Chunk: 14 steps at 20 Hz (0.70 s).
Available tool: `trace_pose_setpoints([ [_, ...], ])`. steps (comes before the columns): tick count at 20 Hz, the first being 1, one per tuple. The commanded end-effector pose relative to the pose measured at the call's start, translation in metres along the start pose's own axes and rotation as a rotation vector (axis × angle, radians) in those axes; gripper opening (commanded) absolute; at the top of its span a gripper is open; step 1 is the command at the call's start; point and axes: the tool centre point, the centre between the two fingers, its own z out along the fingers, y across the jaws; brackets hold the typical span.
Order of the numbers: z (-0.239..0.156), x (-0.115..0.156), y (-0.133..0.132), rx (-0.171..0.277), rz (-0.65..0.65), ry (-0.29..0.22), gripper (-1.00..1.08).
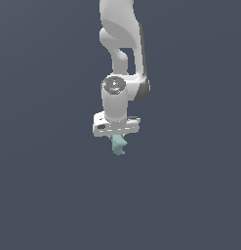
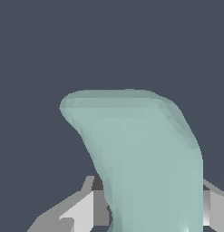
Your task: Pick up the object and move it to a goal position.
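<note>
The object point(image 1: 118, 145) is a small pale teal curvy piece with a hooked end, hanging just below the white gripper point(image 1: 117, 137) in the exterior view. In the wrist view the object point(image 2: 140, 158) fills the middle of the picture, with a grey finger point(image 2: 81, 210) on one side and another point(image 2: 215, 208) on the other, both against it. The gripper is shut on the object and holds it in the air. The fingertips are hidden behind the object.
The white arm point(image 1: 122, 58) rises above the gripper in the exterior view. Only plain dark grey-blue background shows around it in both views.
</note>
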Motion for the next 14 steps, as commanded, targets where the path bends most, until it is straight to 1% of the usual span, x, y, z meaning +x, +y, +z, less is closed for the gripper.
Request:
trace_pose_setpoints([
  [1, -0.005, -0.01, 0.007, 0.0, 0.001, 0.001, -1.0],
  [7, -0.011, -0.026, 0.018, 0.0, 0.001, 0.001, -1.0],
  [14, -0.013, -0.027, 0.019, 0.0, 0.001, 0.001, -1.0],
])
